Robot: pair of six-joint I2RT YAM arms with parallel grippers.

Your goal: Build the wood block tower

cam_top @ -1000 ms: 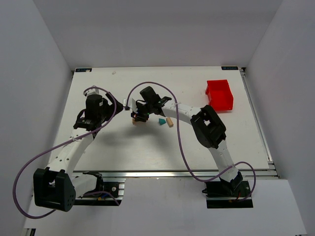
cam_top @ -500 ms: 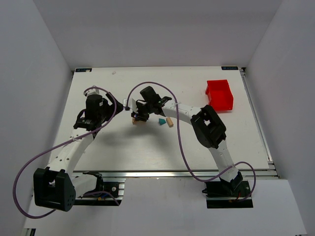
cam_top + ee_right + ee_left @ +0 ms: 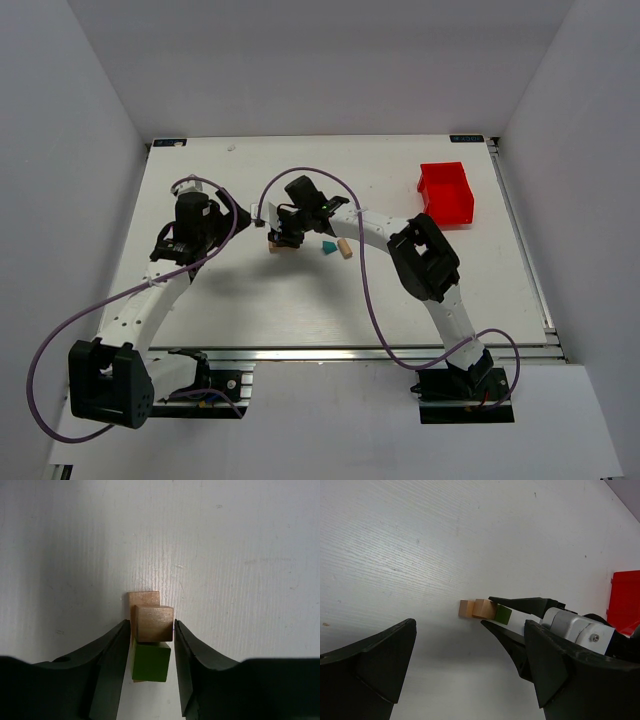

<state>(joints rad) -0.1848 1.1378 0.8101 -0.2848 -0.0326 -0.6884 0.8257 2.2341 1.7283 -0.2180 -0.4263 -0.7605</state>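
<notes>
Small wood block tower (image 3: pixel 145 600) near the middle of the worktop (image 3: pixel 300 310), tan blocks and a green block (image 3: pixel 151 662), right gripper (image 3: pixel 152 626) jaws hugging the top tan block, clamped or just free unclear, left gripper (image 3: pixel 470 630) jaws wide apart to its left, teal block (image 3: pixel 326 247) loose at its right.

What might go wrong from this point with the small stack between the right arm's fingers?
1. The right fingers closely flank the upper tan block on both sides; backing off unevenly may drag it along.
2. That block lies beside the green block on a second tan block, so a nudge could tip it.
3. The teal block lies near the right arm; a sweep might scatter it.
</notes>
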